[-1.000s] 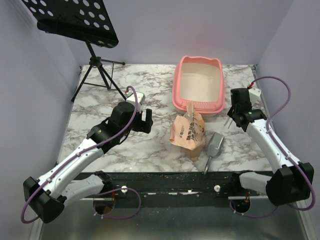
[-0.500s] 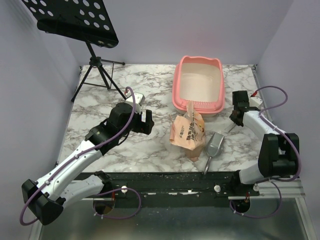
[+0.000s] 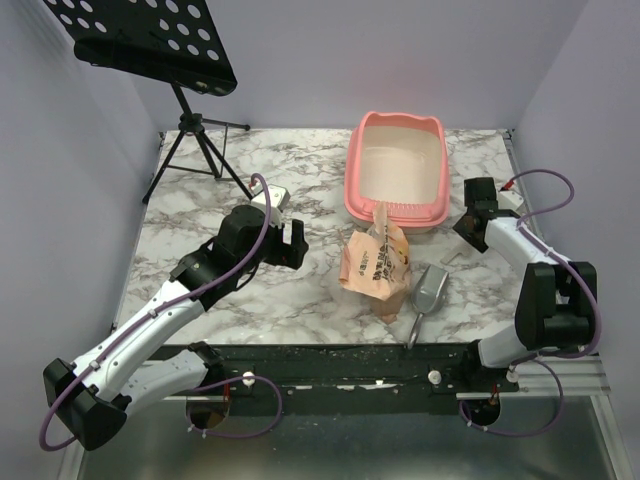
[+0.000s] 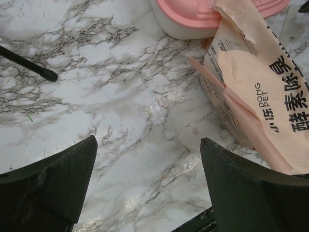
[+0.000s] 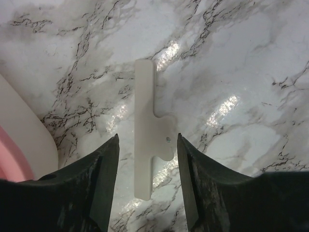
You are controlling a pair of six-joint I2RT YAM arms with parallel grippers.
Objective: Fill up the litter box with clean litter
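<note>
Apart, empty: left pincer (image 4: 147, 145), right pincer (image 5: 147, 137). Likely best: advance left toward 2 o'clock, clamp orange-tan printed paper bag (image 4: 251, 92) high, mouth upward.

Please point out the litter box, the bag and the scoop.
litter box (image 3: 415, 212): top view, on its near rim.
bag (image 3: 377, 262): top view, on its printed front.
scoop (image 3: 432, 285): top view, on its metal bowl.

Lab booth: plain walls (image 3: 400, 50) enclose marble tabletop (image 3: 280, 170), tripod (image 3: 195, 140).
</note>
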